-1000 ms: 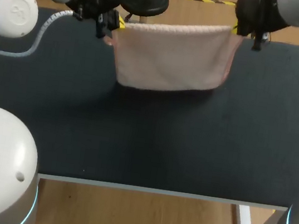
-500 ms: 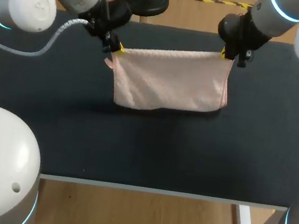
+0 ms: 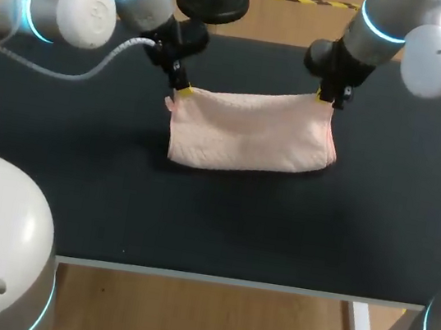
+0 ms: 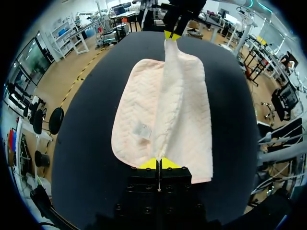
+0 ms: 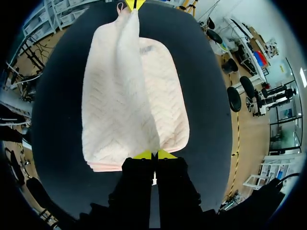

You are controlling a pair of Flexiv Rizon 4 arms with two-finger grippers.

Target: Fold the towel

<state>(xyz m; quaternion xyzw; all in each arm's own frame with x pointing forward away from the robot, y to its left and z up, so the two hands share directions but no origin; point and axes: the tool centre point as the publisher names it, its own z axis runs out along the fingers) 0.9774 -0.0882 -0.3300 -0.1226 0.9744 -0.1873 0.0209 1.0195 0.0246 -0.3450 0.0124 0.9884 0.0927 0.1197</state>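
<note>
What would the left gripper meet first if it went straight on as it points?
The left gripper is shut on the towel, so it meets that first; the raised fold runs ahead to the right gripper. Depth is unclear.

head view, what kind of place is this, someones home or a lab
Probably a robot lab test bench, not a home: a bare black-topped table, with my left arm and right arm reaching over it, together holding one pink towel by its far corners.

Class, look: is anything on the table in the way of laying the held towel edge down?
Nothing visible. The left claw and right claw hold the raised edge of the towel; only the table lies around it.
</note>
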